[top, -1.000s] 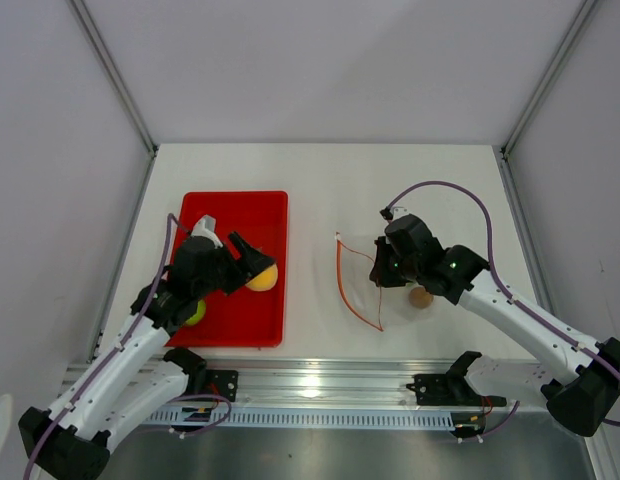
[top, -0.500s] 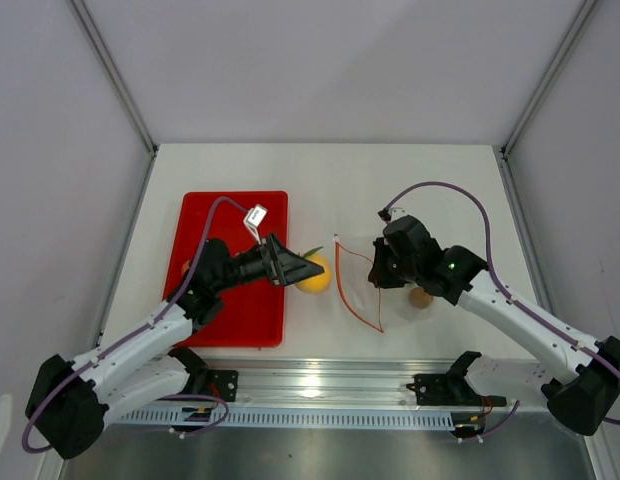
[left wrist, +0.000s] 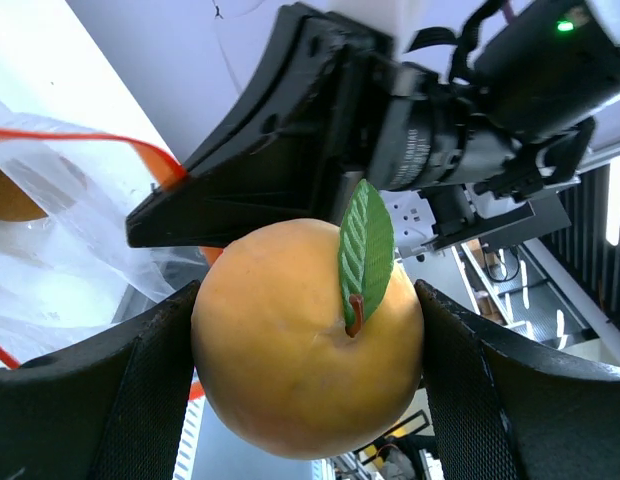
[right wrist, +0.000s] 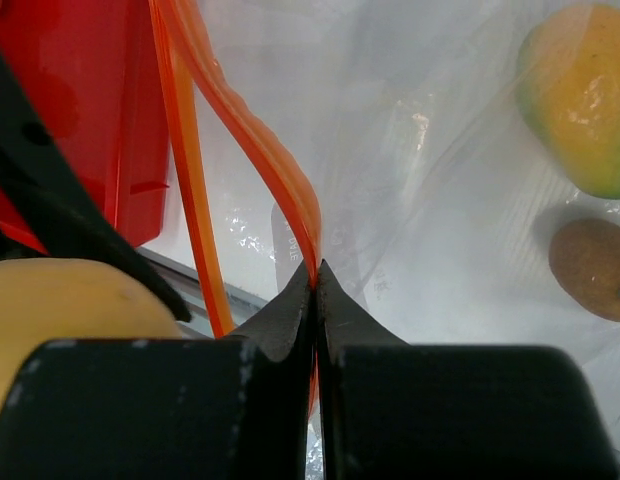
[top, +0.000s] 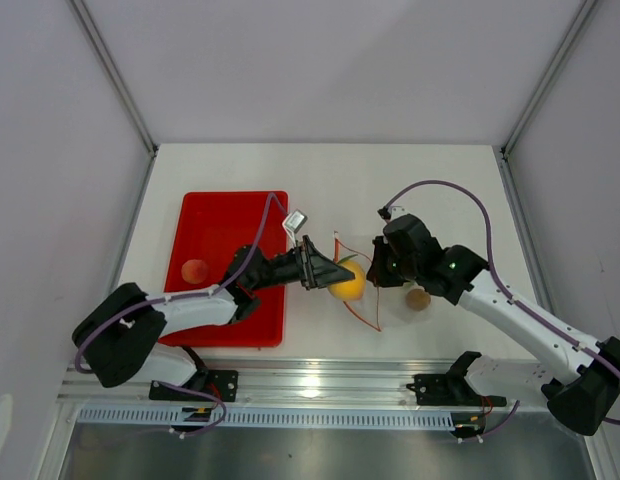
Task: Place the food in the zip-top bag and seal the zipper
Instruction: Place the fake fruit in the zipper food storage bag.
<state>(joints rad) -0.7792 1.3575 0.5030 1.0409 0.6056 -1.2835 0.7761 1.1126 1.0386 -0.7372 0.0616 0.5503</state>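
Note:
My left gripper [top: 337, 277] is shut on the orange ball [top: 348, 281], which has a green leaf, and holds it at the mouth of the clear zip-top bag [top: 375, 300]. In the left wrist view the ball [left wrist: 290, 350] sits between both pads, with the bag [left wrist: 50, 250] behind it. My right gripper [top: 382, 266] is shut on the zipper [right wrist: 290, 190] and lifts the bag's upper lip. Through the plastic I see a small brown fruit [right wrist: 590, 268] and a yellow-green fruit [right wrist: 580, 100]. A peach-pink fruit [top: 194, 270] lies in the tray. The banana is out of view.
The red tray [top: 230, 215] lies at the left, partly under my left arm. The brown fruit [top: 418, 298] lies just right of the right gripper. Grey walls close in the table on three sides, and a metal rail runs along the near edge.
My left arm has carried the orange ball right, out of the red tray, to the bag's mouth. The peach-pink fruit now shows in the tray. The right gripper has held still on the zipper.

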